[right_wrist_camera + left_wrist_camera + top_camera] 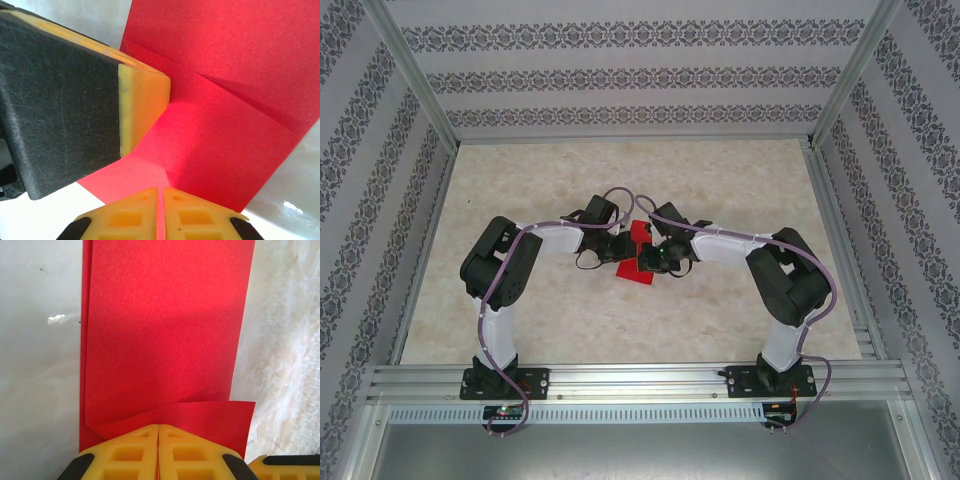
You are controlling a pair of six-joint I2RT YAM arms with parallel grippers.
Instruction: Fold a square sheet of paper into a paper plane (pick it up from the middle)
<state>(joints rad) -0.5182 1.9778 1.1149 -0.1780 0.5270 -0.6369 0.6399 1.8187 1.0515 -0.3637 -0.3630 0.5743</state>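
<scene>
The red paper (638,262) is folded into overlapping layers and lying on the table between both arms. In the left wrist view it is a long red strip (165,330) with a diagonal flap near the fingers. My left gripper (158,426) is shut on its near edge, a red sliver showing between the yellow pads. My right gripper (160,189) is shut on another edge of the creased paper (225,115). The left gripper's finger (142,105) presses the sheet from the left there. From above, the left gripper (618,247) and the right gripper (658,255) meet at the paper.
The pale marbled table (720,190) is bounded by aluminium posts and patterned walls on three sides. A metal rail (640,380) with both arm bases runs along the near edge. Cables loop over both arms.
</scene>
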